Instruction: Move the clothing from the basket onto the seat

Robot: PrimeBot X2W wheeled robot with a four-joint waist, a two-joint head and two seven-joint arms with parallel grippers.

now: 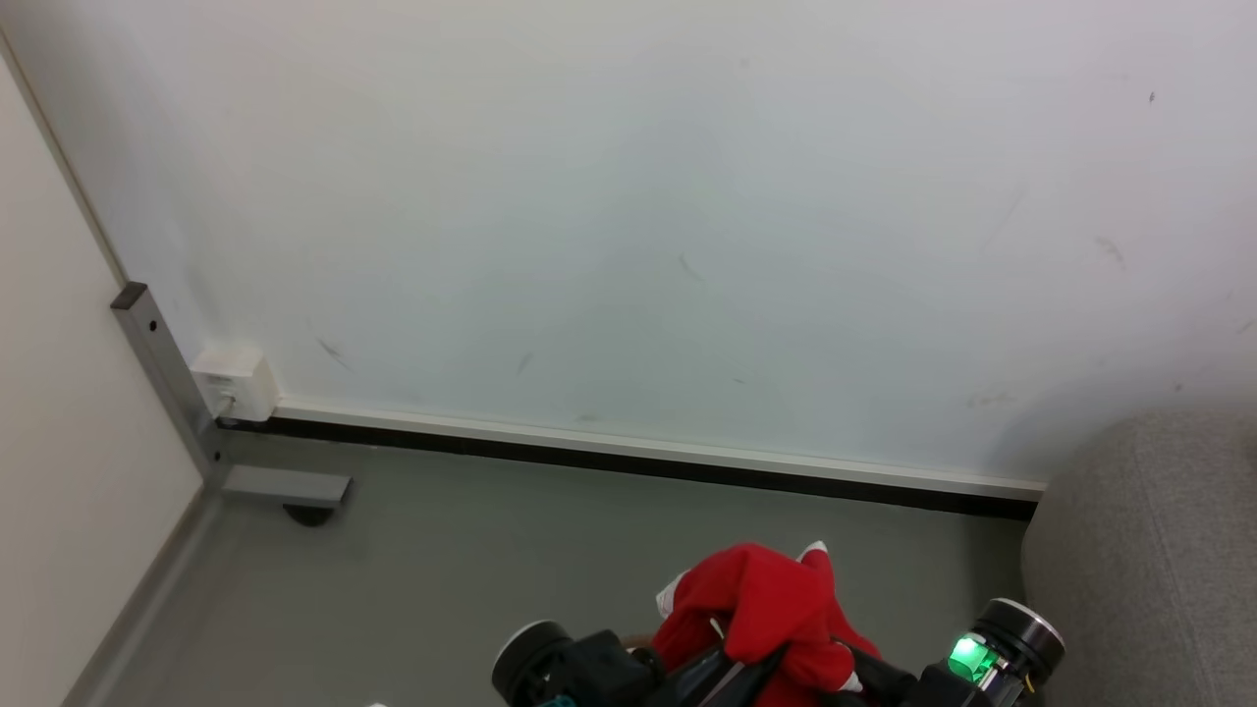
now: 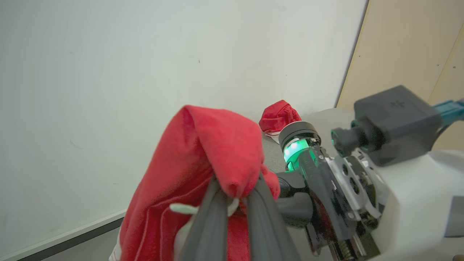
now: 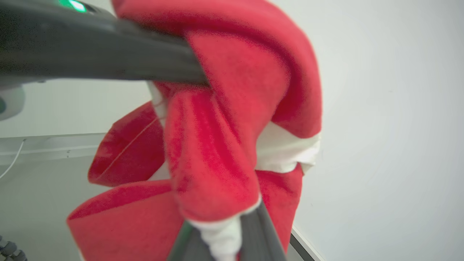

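A bright red garment with white panels point(image 1: 761, 599) hangs above the floor, held between both grippers at the bottom of the head view. My left gripper point(image 2: 233, 194) is shut on a fold of it, the red cloth point(image 2: 203, 152) draped over the fingertips. My right gripper point(image 3: 221, 232) is shut on a white-edged fold, and the garment point(image 3: 224, 145) bunches above it. The left gripper's finger point(image 3: 108, 61) crosses the top of the right wrist view. A second red garment point(image 2: 279, 116) lies on the grey seat point(image 1: 1149, 550), at my right. The basket is almost out of view.
A pale wall point(image 1: 628, 216) with a dark skirting strip point(image 1: 628, 462) stands ahead. A grey metal post and foot point(image 1: 196, 422) with a white socket box point(image 1: 234, 381) are at the left. Grey floor point(image 1: 442, 570) lies between.
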